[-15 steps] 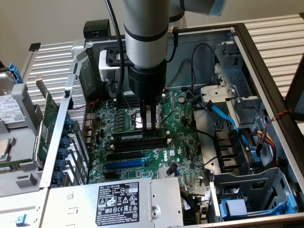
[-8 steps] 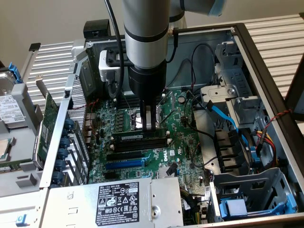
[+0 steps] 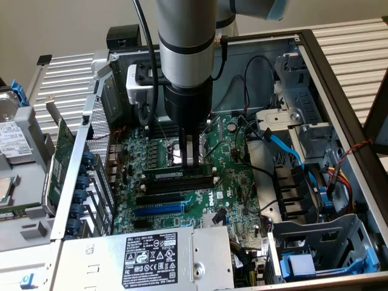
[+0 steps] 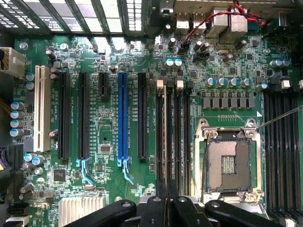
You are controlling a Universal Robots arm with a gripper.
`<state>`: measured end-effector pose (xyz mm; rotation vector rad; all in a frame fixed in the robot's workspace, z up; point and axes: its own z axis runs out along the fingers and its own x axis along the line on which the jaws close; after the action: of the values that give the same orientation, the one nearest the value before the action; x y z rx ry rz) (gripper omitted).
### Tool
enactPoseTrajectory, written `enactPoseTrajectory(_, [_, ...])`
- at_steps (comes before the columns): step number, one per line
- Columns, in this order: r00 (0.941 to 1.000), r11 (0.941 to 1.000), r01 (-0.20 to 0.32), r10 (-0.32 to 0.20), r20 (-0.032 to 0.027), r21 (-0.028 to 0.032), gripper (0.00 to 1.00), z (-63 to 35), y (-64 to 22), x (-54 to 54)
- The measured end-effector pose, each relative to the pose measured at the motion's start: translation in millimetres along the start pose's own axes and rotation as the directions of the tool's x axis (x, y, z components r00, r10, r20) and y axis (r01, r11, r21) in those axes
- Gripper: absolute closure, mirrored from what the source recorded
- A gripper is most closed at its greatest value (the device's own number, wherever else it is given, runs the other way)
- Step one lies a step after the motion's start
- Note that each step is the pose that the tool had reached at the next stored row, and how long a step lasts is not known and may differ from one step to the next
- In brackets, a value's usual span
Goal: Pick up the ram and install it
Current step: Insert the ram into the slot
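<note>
The ram [image 3: 179, 175] is a long thin stick with a white label, standing on edge in the bank of black memory slots [image 3: 182, 184] on the green motherboard [image 3: 227, 194]. My gripper [image 3: 191, 162] comes straight down onto its top edge, just past the stick's middle towards the exterior view's right. In the wrist view the ram [image 4: 169, 132] shows edge-on as a dark line running between the slots, and my gripper [image 4: 168, 191] is shut on its near end, the black fingers pressed together.
An open CPU socket [image 4: 229, 163] lies beside the slots, with a second slot bank [image 4: 281, 151] beyond it. Black and blue expansion slots [image 4: 122, 118], a power supply [image 3: 151, 254], loose cables [image 3: 285, 148] and drive cages [image 3: 315, 248] crowd the case. A green card [image 3: 60, 163] leans outside it.
</note>
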<state>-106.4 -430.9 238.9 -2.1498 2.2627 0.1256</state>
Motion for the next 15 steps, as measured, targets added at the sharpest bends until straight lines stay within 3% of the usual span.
enactPoseTrajectory(15, [1.0, 1.0, 0.0, 0.0, -0.0001, 0.0005, 0.88, 2.1, -0.1, 1.5])
